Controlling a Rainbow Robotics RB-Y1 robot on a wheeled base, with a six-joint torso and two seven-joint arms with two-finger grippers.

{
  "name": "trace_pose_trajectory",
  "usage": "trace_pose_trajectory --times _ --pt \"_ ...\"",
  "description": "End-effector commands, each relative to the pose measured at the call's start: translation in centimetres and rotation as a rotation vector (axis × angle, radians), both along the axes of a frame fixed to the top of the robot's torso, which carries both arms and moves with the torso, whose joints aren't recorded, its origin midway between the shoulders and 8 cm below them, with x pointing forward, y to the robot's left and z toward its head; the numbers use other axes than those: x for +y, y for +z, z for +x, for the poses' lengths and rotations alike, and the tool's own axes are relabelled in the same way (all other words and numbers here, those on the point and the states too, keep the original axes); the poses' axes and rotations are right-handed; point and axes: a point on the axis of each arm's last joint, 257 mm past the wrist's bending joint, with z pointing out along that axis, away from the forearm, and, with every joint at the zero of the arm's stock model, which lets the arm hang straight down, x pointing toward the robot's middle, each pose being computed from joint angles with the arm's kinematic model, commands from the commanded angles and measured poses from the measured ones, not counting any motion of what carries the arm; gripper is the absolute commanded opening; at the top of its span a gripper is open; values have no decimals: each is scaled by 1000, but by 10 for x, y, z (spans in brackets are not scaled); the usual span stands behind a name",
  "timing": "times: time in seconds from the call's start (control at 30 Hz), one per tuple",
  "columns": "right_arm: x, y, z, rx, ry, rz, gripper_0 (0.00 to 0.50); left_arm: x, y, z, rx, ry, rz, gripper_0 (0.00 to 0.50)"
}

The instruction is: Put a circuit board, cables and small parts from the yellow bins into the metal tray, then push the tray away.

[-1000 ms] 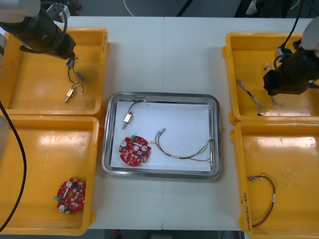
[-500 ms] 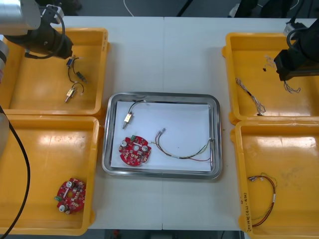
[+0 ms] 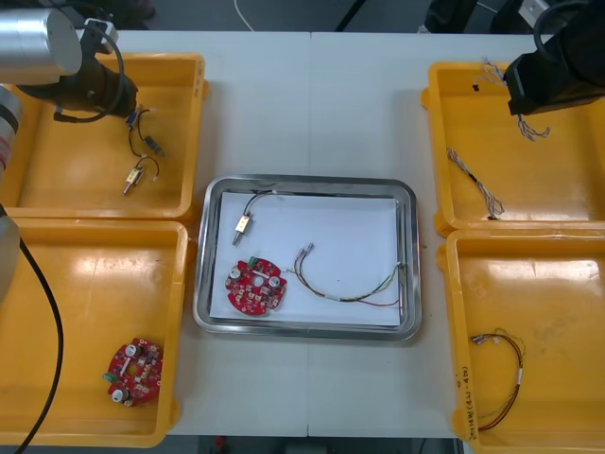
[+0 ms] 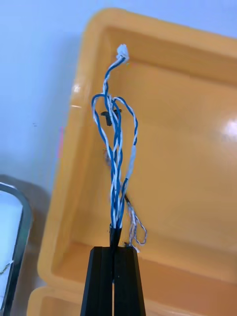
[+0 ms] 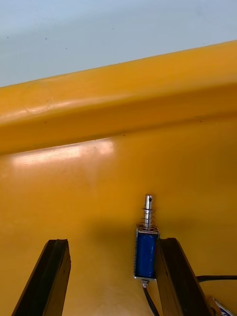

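Clamping the twisted cable [image 4: 116, 148], your right gripper [image 4: 114, 249] now needs the metal tray [image 3: 307, 182]; left gripper [image 5: 112, 242] hangs spread over its bin [image 3: 66, 170].

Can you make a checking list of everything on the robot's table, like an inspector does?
Surface: light table, metal tray in the middle.
Job's things: tray holds circuit board, small metal part, red and yellow cable.
Clutter: nothing seen.
Grippers: left gripper open over far left bin, beside blue metal part; right gripper shut on twisted cable above far right bin.
Cables: second twisted cable in that bin.
Surroundings: dark floor.
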Motion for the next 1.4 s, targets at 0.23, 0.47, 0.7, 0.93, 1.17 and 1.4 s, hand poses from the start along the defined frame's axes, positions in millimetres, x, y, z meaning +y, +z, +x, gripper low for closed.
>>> trace_pose_trajectory --times 0.23,0.47,0.7,0.93,1.17,1.4 --pt "68 6 -30 -86 270 -150 0 -30 19 15 -51 -136 99 500" --pt "119 -5 -56 -89 476 -222 0 -35 2 13 -43 -151 106 500" --pt "152 -26 -80 -67 645 -302 0 -34 -17 10 -35 -157 114 500" --pt "173 -50 -94 -61 813 -436 0 -30 -32 6 -32 -153 109 500" --pt "195 -67 -97 -75 922 -548 0 -26 -43 2 -19 -148 105 500" --pt "209 -104 -91 -45 971 -576 0 -24 -44 1 -18 -143 104 0"
